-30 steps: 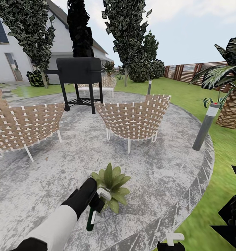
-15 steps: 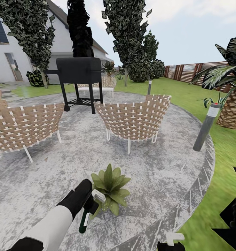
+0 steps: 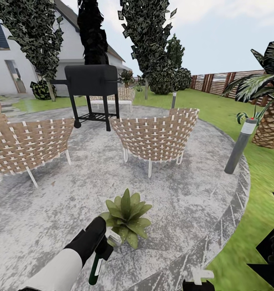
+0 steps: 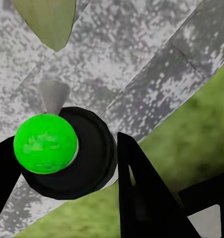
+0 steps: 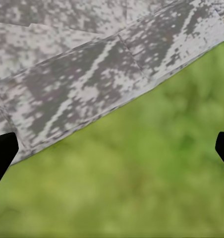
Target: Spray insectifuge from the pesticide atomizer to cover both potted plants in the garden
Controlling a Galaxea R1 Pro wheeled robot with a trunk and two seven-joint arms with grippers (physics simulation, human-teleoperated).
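Spraying step is in hand: left gripper (image 3: 106, 247) is clamped on the pesticide atomizer (image 3: 95, 267), low centre of the head frame, bottle hanging down and tilted, white nozzle end up against the near leaves of the potted plant (image 3: 127, 216). Left wrist view confirms the hold: the atomizer's (image 4: 67, 151) round dark body with a bright green end sits between the two dark fingers (image 4: 141, 193), grey nozzle tip aimed over the stone patio (image 4: 141, 64), one leaf at the upper left of that frame. Right gripper (image 5: 112, 148) is spread wide and holding nothing, fingertips at the frame edges, looking down at the patio edge and lawn (image 5: 156, 173). No spray visible, so I can't tell how much of this plant is covered. I spot just one low rosette on the patio (image 3: 185, 202), in front of the wicker chairs (image 3: 155, 137). Next, I'd judge: keep the nozzle pointed at the rosette, sweep across all leaves, then go find the second plant.
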